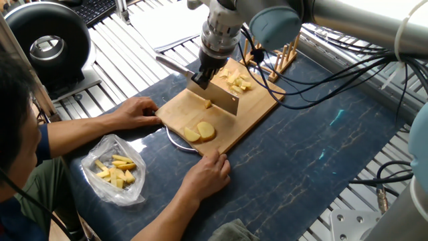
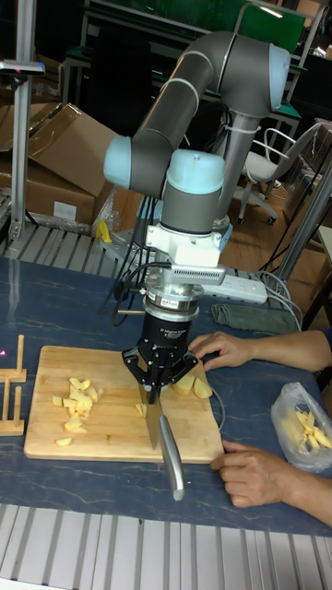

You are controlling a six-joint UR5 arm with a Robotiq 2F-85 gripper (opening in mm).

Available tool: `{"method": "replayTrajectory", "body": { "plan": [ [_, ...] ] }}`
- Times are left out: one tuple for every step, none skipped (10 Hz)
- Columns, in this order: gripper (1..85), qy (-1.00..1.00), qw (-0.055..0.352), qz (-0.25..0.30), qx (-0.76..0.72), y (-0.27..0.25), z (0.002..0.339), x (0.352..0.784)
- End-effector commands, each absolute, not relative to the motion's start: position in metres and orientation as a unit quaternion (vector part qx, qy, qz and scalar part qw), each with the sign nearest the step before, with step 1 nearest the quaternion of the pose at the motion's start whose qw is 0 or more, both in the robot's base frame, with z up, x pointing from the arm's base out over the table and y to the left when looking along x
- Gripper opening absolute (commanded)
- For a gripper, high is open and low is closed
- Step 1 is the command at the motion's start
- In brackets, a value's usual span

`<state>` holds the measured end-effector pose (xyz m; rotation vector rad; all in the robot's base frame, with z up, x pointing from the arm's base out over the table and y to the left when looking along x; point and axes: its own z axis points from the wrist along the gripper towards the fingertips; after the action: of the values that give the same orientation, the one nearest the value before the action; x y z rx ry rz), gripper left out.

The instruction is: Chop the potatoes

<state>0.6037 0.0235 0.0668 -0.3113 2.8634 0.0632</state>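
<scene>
A wooden cutting board [image 1: 251, 110] [image 2: 55, 444] lies on the dark blue mat. My gripper [image 1: 206, 71] [image 2: 156, 385] hangs over its middle, shut on a cleaver [image 1: 219, 99] [image 2: 169, 454] whose blade points down at the board. One small potato chunk [image 1: 208, 104] [image 2: 140, 408] sits right beside the blade. A pile of chopped potatoes [image 1: 236, 82] [image 2: 74, 399] lies at the board's far end. Larger potato slices [image 1: 200, 131] [image 2: 193, 385] rest at the near end. The blade's contact with the board is not clear.
A person's hands [image 1: 137, 111] [image 1: 208, 175] hold the board at its near end. A clear plastic bag [image 1: 115, 171] [image 2: 301, 430] of yellow pieces lies beside them. A wooden rack [image 1: 271, 53] stands behind the board, cables run at right, and a round black device [image 1: 47, 43] sits at back left.
</scene>
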Motion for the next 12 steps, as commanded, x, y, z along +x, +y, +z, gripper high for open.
{"method": "replayTrajectory", "body": {
  "plan": [
    [1.0,0.985,0.138,0.026,-0.101,0.026,0.062,0.606],
    [1.0,0.985,0.133,0.029,-0.102,0.027,0.069,0.604],
    [1.0,0.986,0.120,0.029,-0.108,0.024,0.082,0.596],
    [1.0,0.987,0.106,0.032,-0.113,0.020,0.096,0.589],
    [1.0,0.988,0.104,0.040,-0.111,0.023,0.103,0.588],
    [1.0,0.988,0.105,0.041,-0.106,0.028,0.103,0.589],
    [1.0,0.988,0.105,0.042,-0.102,0.030,0.102,0.590],
    [1.0,0.988,0.106,0.042,-0.102,0.032,0.100,0.591],
    [1.0,0.988,0.108,0.039,-0.103,0.030,0.098,0.593],
    [1.0,0.988,0.108,0.040,-0.102,0.031,0.097,0.593],
    [1.0,0.988,0.108,0.037,-0.102,0.030,0.098,0.591],
    [1.0,0.987,0.111,0.035,-0.107,0.028,0.098,0.592]
  ]
}}
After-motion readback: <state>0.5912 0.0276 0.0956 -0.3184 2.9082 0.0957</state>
